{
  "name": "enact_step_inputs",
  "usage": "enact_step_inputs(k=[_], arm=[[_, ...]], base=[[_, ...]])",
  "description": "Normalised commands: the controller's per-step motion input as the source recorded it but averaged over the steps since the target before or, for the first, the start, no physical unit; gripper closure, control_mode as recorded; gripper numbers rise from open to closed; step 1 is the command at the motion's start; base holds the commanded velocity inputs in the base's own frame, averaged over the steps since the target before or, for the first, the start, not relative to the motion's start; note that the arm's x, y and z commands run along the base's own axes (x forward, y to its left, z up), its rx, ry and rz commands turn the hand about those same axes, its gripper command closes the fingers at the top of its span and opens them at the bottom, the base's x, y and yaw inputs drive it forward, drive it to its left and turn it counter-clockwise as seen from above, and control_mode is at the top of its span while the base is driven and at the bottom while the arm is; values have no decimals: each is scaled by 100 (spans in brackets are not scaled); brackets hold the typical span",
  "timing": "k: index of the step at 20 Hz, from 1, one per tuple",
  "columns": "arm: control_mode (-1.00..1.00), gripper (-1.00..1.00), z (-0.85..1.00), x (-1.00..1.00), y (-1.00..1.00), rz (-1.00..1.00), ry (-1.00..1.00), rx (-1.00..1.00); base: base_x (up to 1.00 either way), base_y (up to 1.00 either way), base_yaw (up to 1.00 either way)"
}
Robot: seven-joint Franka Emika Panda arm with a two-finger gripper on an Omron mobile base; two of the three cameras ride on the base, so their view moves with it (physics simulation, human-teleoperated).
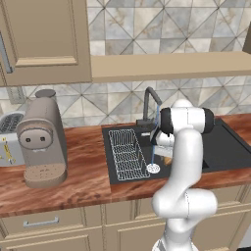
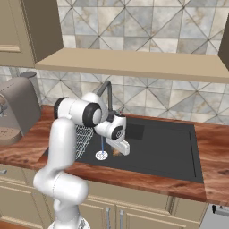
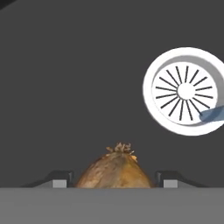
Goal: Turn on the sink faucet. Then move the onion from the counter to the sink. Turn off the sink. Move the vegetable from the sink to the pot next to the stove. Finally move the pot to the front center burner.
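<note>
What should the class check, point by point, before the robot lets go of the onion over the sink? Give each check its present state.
1. Faucet running: ok, a blue stream falls to the drain.
2. Onion between the gripper's finger tips: ok, one finger tip sits on each side of it in the hand view.
3. Gripper over the sink basin, not the counter: ok, dark basin floor lies below it.
4. Onion under the stream: not ok, the water lands off to one side, on the drain.
5. Onion resting on the basin floor: cannot tell.
</note>
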Motion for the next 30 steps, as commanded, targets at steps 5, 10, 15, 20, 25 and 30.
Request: enact_step_inputs(k=[5, 10, 15, 20, 25, 30], arm=[[-100, -100, -3, 2, 0, 0, 0, 4], [-100, -100, 8, 0, 0, 0, 0, 2], [-100, -100, 18, 0, 0, 0, 0, 0], [-100, -100, 30, -5, 0, 0, 0, 0], [-100, -100, 40, -21, 0, 0, -2, 0], [-100, -100, 41, -34, 0, -1, -4, 0]], base=[[0, 0, 0], [0, 0, 0], [0, 0, 0], [0, 0, 0], [0, 0, 0], [0, 0, 0]])
